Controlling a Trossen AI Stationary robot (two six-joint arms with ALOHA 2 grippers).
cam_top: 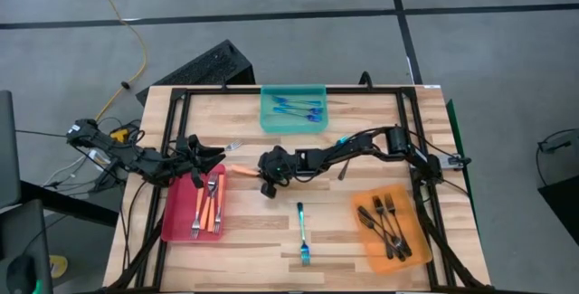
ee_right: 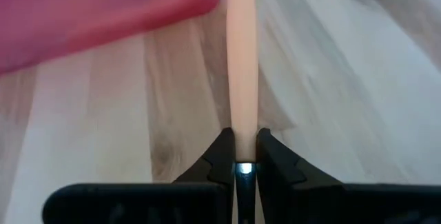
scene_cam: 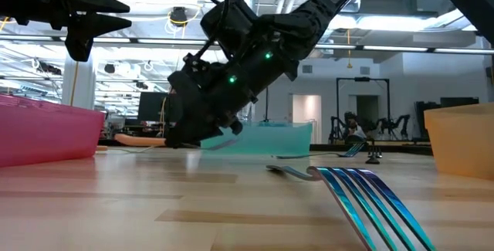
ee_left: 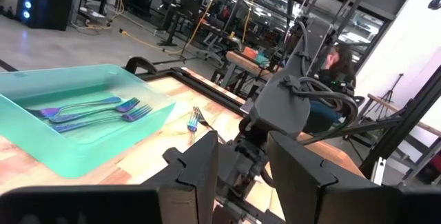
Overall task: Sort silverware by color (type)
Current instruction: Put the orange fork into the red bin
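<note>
1. The right tool is low over the middle of the bench, just right of the red tray. Its two fingers are pinched onto the middle of an orange-handled fork; the right wrist view shows the orange handle running straight out from between the fingertips toward the red tray's edge.
2. In the high view that fork lies level between the right tool and the red tray, its orange handle pointing left.
3. The left tool hovers at the far edge of the red tray. The left wrist view shows its two fingers standing apart with nothing between them.
4. Three orange-handled forks lie side by side in the red tray, tines toward the near edge on the outer two and toward the far edge on the middle one.
5. Another silver-tined fork shows just beyond the left tool, on the bare bench.
6. The teal tray sits at the far middle of the bench and holds several blue forks.
7. The orange tray sits near right and holds a cluster of dark forks.
8. One blue-teal fork lies alone on the bench near the front edge, between the red and orange trays, tines toward the near edge; its tines fill the near right of the low view.
9. A dark piece lies on the bench under the right arm; what it is cannot be made out.
</note>
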